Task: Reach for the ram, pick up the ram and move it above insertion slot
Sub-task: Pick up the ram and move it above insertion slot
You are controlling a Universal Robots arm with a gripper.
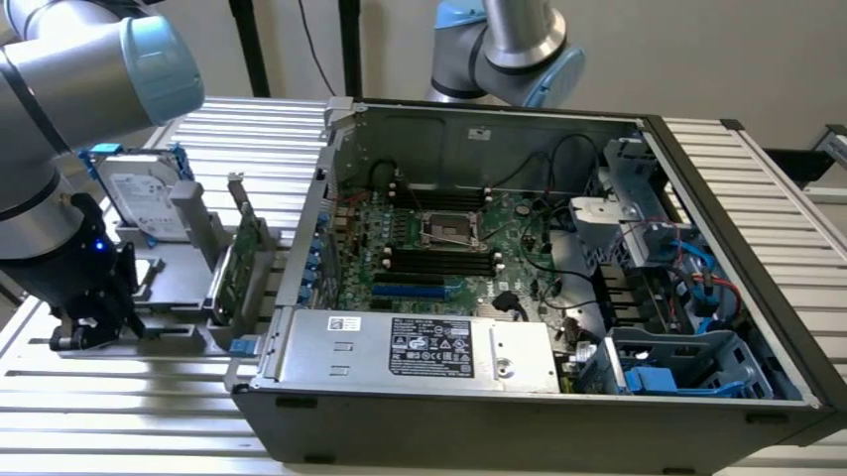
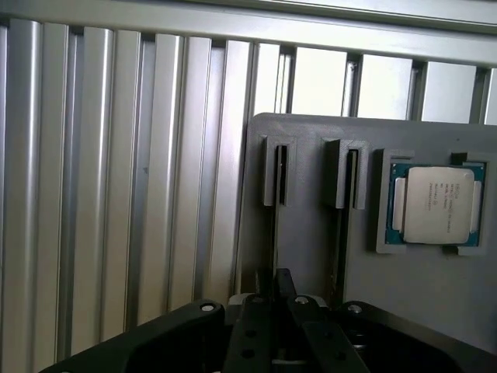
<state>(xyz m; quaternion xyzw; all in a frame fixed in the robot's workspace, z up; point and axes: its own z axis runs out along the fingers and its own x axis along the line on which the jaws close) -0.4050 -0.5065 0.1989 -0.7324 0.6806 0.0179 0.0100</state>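
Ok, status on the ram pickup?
Gripper down at the gray holder, right over the ram. Ram edge-on in its holder slot, not yet lifted. CPU sits apart, alongside.

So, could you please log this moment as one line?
black pincer: low at grey slotted plastic holder | grasp: unclear | square silver processor: seated in holder pocket

My grey arm (image 1: 54, 129), capped in pale blue at the joints, stands at the exterior view's left and bends straight down. My black claw (image 1: 90, 319) hangs low beneath the wrist, pointing downward. In the wrist view, my two dark fingers (image 2: 285, 281) are drawn nearly together, a thin gap between them.
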